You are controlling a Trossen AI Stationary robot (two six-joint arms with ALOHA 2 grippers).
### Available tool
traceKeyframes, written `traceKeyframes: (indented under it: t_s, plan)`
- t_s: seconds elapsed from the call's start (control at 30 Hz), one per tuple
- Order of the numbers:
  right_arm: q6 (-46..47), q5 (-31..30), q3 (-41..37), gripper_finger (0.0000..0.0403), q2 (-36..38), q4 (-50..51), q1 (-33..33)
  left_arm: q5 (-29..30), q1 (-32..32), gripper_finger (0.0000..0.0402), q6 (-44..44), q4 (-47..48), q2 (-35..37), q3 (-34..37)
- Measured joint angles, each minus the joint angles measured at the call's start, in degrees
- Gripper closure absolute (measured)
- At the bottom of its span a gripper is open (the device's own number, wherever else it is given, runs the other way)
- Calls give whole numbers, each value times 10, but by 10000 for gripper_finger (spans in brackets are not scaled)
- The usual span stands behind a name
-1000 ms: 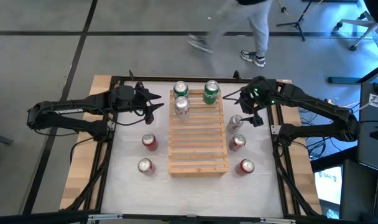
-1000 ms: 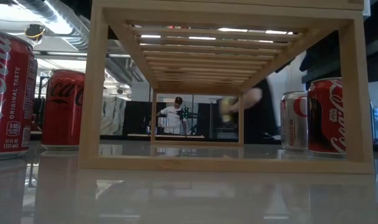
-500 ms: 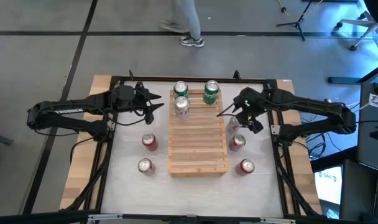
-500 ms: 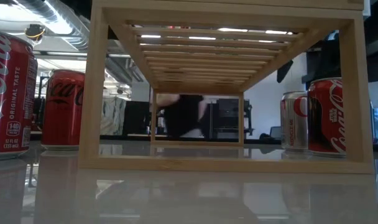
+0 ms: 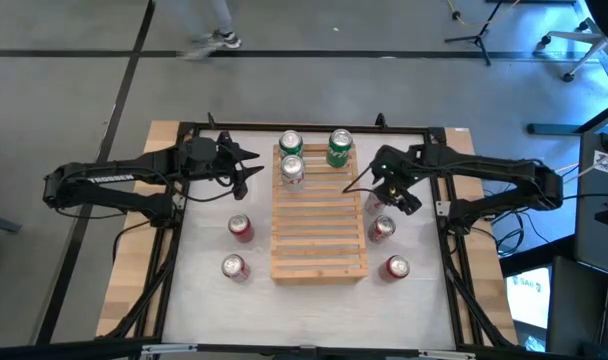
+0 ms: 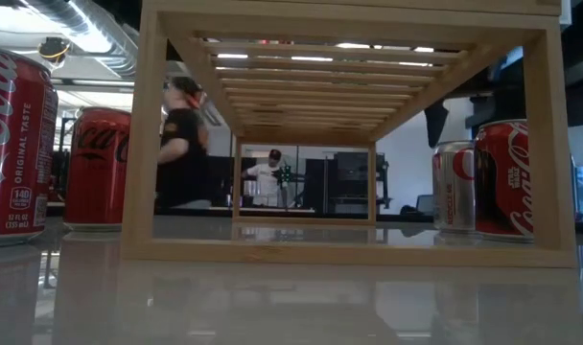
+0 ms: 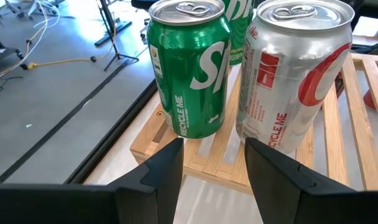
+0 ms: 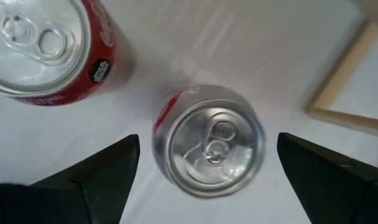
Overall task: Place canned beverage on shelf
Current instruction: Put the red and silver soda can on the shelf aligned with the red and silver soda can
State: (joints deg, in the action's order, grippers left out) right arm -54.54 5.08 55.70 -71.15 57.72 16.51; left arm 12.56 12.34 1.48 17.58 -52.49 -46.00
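Note:
The shelf (image 5: 319, 220), a pale slatted rack, lies in the middle of the table. Two green cans (image 5: 291, 144) (image 5: 339, 147) and a silver can (image 5: 292, 170) stand on its far end. My right gripper (image 8: 207, 180) is open and points steeply down over a silver can (image 8: 209, 142) that stands upright on the table just right of the shelf. One finger is on either side of the can, clear of it. My left gripper (image 7: 214, 174) hangs left of the shelf's far end, its fingers a narrow gap apart with nothing between, facing a green can (image 7: 189, 68) and the silver can (image 7: 295, 74).
Two red cans (image 5: 382, 228) (image 5: 395, 268) stand nearer on the right, and one of them (image 8: 46, 46) is close beside the silver can. Two more red cans (image 5: 241, 228) (image 5: 233, 266) stand left of the shelf. A person (image 5: 209, 25) walks past the far edge.
My right gripper has moved down and toward the near edge, from beside the shelf's far right corner to above the silver can, and has tipped to point more steeply down. It has stayed open. A person has crossed behind the table from right to left.

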Motion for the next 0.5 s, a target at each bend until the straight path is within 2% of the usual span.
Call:
traceKeyframes:
  t_s: [0.2,0.5]
  plan:
    - [6,0,0,27,-20,3,0,0,0,239,0,0,0,0]
    - [92,0,0,27,-23,3,0,0,0,239,0,0,0,0]
